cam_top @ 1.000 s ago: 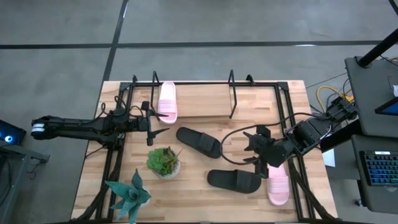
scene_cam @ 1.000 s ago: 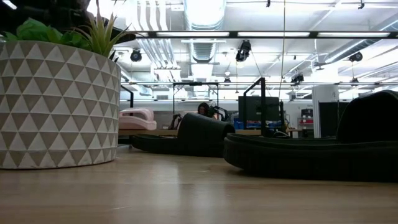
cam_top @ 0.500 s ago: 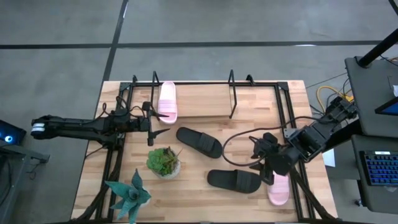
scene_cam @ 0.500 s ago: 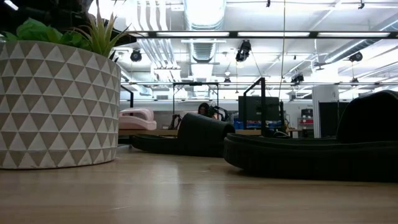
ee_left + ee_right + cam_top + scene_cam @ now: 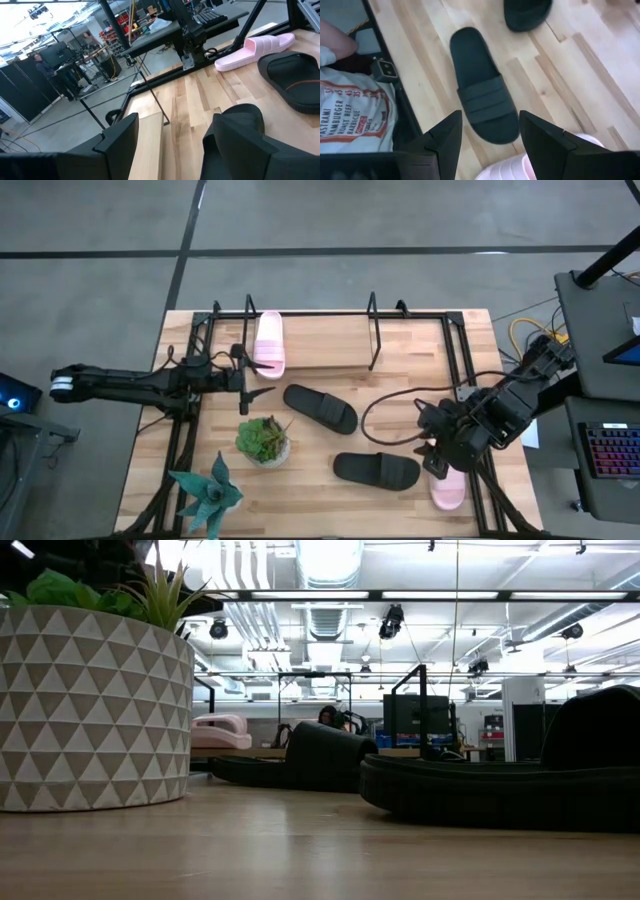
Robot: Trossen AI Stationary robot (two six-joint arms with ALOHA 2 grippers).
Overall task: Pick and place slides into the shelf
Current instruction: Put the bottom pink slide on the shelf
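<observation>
High view: one pink slide point(image 5: 268, 343) in shelf point(image 5: 373, 330) at 11 o'clock; two black slides point(image 5: 320, 408) mid-table; second pink slide point(image 5: 447, 487) at 4 o'clock under right gripper point(image 5: 432, 455), fingers part open, empty. Left gripper point(image 5: 243, 380) part open, empty. Low and left wrist views show ceiling lights point(image 5: 325, 560) beyond wooden table point(image 5: 300, 860).

My table point(image 5: 330, 350) is pale blond wood, striped in lighter and darker planks. Two slides are pale pink: one on the shelf point(image 5: 268, 342), one by my right claw point(image 5: 447, 486). The other two are matte black, one mid-table point(image 5: 320, 407) and one nearer the front point(image 5: 376, 470) (its strap shows faint ridges). The shelf point(image 5: 373, 330) is pale wood with thin black end frames. The plant pot point(image 5: 95, 710) wears a white-and-grey triangle pattern under green leaves; a teal-green spiky plant point(image 5: 205, 492) stands near it. My arms are dark, near black.
</observation>
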